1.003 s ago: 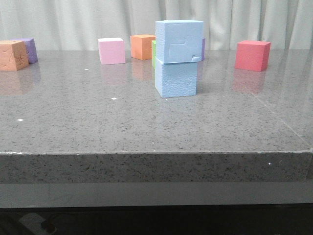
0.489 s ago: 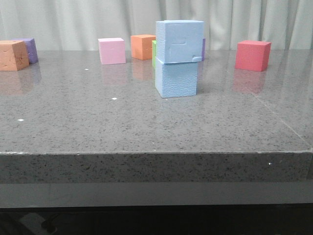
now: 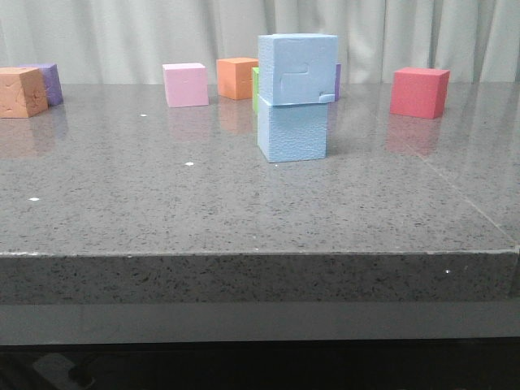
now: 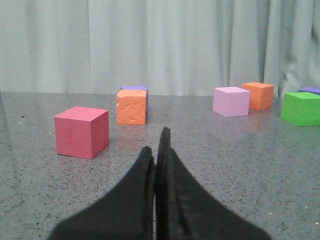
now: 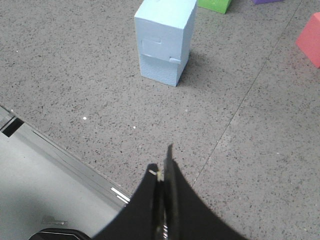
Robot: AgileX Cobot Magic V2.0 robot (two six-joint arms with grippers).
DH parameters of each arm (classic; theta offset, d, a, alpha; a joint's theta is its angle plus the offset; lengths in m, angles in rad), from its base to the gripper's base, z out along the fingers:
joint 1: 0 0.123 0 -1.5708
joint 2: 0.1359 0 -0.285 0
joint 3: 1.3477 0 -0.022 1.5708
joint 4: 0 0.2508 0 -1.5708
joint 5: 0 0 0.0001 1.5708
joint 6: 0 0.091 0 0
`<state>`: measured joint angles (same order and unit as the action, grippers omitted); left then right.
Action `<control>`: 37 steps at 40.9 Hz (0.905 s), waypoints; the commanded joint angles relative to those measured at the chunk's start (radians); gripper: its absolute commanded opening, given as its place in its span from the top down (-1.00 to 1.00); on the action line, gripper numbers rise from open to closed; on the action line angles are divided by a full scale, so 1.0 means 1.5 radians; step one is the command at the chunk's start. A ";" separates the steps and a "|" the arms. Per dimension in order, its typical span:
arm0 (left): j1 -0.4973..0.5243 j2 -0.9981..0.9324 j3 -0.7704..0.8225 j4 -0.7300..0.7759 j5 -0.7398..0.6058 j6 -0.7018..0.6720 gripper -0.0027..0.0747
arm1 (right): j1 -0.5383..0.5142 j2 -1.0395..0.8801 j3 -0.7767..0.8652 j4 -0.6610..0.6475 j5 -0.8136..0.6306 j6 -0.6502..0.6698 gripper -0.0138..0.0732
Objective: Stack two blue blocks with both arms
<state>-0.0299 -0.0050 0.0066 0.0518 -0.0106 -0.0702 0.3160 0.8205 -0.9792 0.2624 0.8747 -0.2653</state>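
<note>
1. Blue on blue: I see the upper blue block [image 3: 297,69] sitting on the lower blue block [image 3: 293,132] on the grey tabletop [image 3: 162,203], a green cube [image 3: 255,89] just behind the stack.
2. My left end effector [image 4: 156,152] has its fingers pressed together, holding nothing.
3. My right end effector [image 5: 162,167] is likewise closed up, well apart from the stack.
</note>
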 commanded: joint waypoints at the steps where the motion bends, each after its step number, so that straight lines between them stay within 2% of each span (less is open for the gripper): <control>1: 0.002 -0.011 0.001 0.001 -0.050 0.006 0.98 | -0.004 -0.001 -0.017 0.002 -0.045 -0.005 0.84; 15: 0.002 -0.011 0.001 -0.026 -0.050 0.051 0.98 | -0.004 -0.001 -0.017 0.002 -0.045 -0.005 0.84; 37: 0.002 -0.011 0.001 -0.029 -0.050 0.047 0.98 | -0.004 -0.001 -0.017 0.002 -0.045 -0.005 0.84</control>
<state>-0.0299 -0.0050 0.0066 0.0185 -0.0106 0.0000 0.3160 0.8205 -0.9792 0.2624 0.8747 -0.2653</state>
